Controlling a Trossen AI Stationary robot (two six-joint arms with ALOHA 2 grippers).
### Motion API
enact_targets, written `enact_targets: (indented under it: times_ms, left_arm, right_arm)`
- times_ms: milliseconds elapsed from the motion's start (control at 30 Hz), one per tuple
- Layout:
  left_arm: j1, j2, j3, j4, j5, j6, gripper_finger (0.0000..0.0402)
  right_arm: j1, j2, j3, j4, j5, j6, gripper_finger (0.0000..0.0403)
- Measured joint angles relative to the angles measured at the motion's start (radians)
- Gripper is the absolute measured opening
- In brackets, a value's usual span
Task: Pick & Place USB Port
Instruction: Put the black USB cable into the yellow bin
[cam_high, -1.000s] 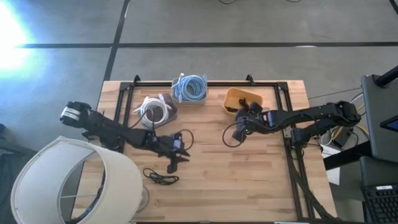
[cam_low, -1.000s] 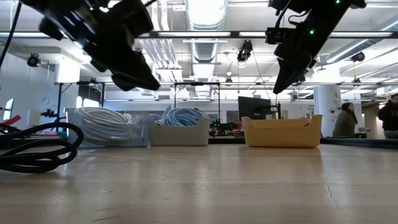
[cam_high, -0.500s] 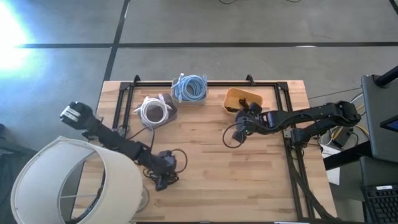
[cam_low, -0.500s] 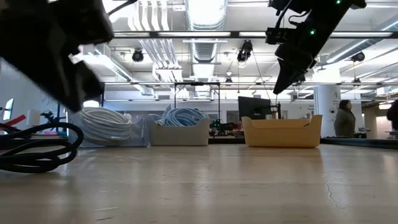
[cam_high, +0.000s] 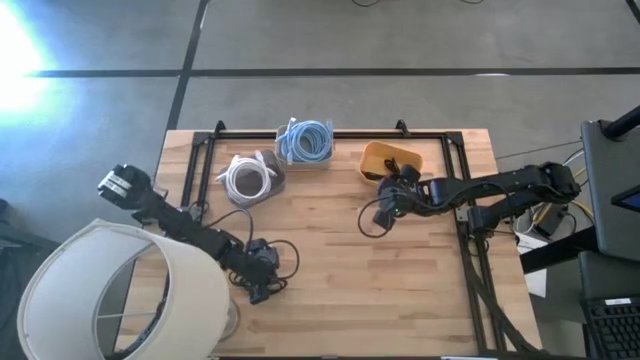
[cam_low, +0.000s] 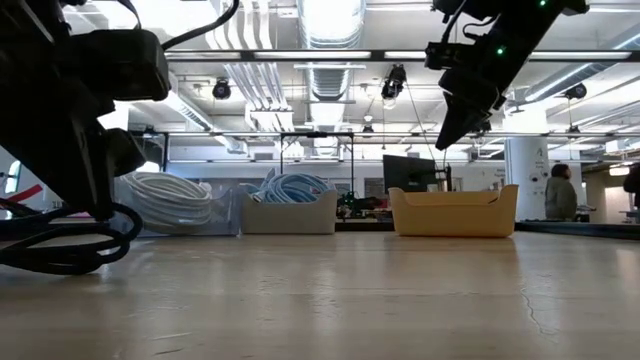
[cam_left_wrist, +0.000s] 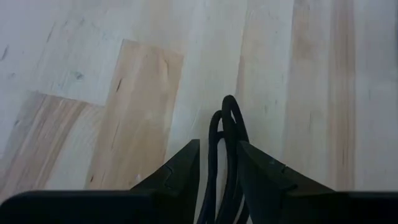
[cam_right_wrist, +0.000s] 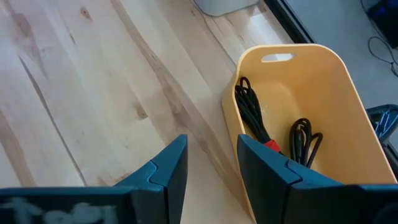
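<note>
Overhead, low and wrist views of a wooden tabletop (cam_high: 400, 290). The left tool (cam_high: 262, 283) is down at the near left part of the tabletop, its fingers (cam_left_wrist: 180, 171) part open over a bundled black cable (cam_left_wrist: 225, 143) whose loops lie on the wood beside it. The right tool (cam_high: 388, 204) hangs above the tabletop just beside the yellow bin (cam_high: 385, 157); its fingers (cam_right_wrist: 168, 168) stand slightly apart with nothing seen between them, and a thin black cable loop (cam_high: 372, 222) trails below it. The yellow bin holds two coiled black cables (cam_right_wrist: 255, 118). Along the far edge, a bin of white cable (cam_high: 248, 178) and a bin of blue cable (cam_high: 305, 142) stand left of the yellow one. A lamp shade (cam_high: 110, 300) covers the near left corner.
</note>
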Motion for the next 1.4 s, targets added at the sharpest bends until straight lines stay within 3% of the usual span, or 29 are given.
enact_targets:
  times_ms: [167, 500, 900, 1167, 1400]
  left_arm:
    - [0.000, 0.000, 0.000, -0.007, -0.059, 0.011, 0.0110]
    - [0.001, 0.000, -0.031, -0.007, -0.073, -0.073, 0.0110]
    - [0.003, 0.000, -0.052, -0.007, -0.134, -0.069, 0.0108]
    - [0.020, 0.001, -0.052, -0.004, -0.248, -0.041, 0.0048]
    - [0.059, 0.000, -0.037, 0.026, -0.390, -0.051, 0.0011]
  right_arm:
    - [0.000, 0.000, -0.002, 0.015, 0.000, 0.000, 0.0133]
    - [0.000, 0.000, -0.006, 0.023, 0.000, 0.000, 0.0130]
    - [0.000, 0.000, -0.006, 0.026, 0.001, -0.004, 0.0132]
    - [0.000, 0.000, -0.006, 0.069, 0.001, -0.005, 0.0125]
    - [0.000, 0.000, 0.018, 0.143, -0.027, -0.157, 0.0118]
